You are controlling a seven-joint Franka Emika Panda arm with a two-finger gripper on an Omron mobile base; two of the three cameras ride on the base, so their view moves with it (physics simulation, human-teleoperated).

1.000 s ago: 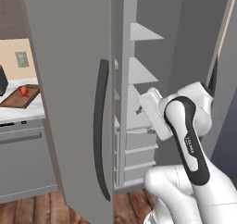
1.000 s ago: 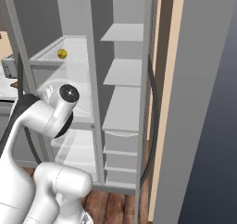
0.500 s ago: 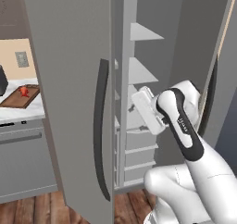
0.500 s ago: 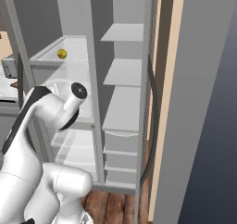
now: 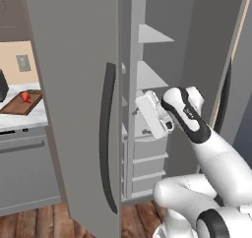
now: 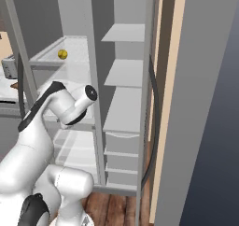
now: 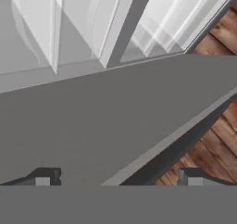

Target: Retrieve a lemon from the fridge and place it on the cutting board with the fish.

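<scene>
My gripper (image 7: 115, 180) sits closest, jaws spread wide and holding nothing, looking along the grey edge of the open fridge (image 5: 74, 84) door toward its clear bins. Deeper in, I see the lemon (image 6: 62, 54) alone on an upper shelf of the left compartment — well above the hand. Farthest off, on the counter to the left, the cutting board (image 5: 19, 103) carries the fish (image 5: 25, 97).

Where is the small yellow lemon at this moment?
In the right base view, the small round yellow lemon sits on an upper shelf in the left compartment of the open grey fridge, above the white arm's elbow.
</scene>
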